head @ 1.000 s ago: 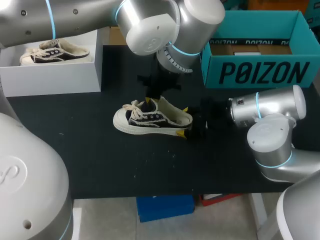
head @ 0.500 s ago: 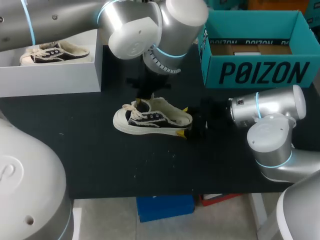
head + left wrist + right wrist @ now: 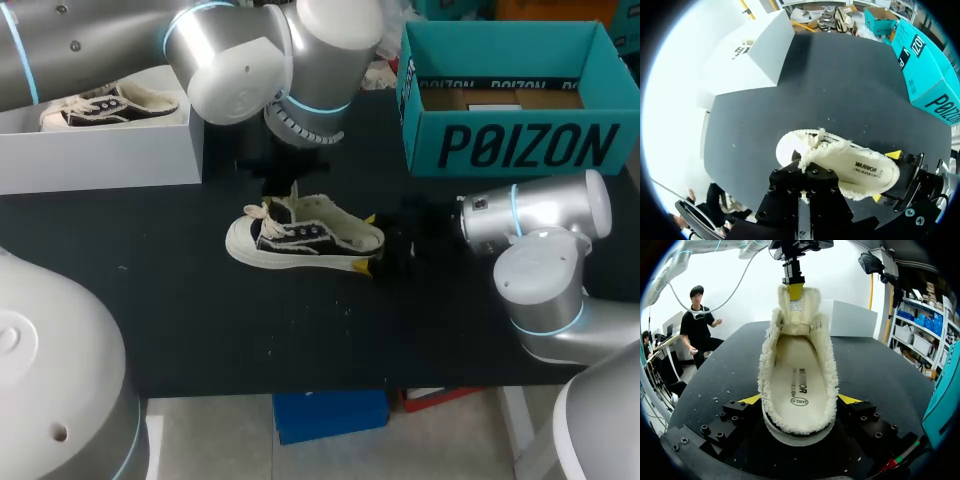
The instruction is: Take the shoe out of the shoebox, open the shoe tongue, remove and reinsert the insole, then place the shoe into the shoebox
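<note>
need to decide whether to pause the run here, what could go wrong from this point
1. The left gripper pinches the tongue only near its top edge. It could slip free, and the tongue would flop back over the insole.
2. The right gripper clamps the shoe at the heel alone. A harder upward pull on the tongue might lift the toe off the table or twist the shoe in that grip.

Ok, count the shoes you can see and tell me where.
2. One shoe lies mid-table on the black mat; a second shoe sits in the white box at the left. The teal box's floor is partly hidden, so more may be there.
</note>
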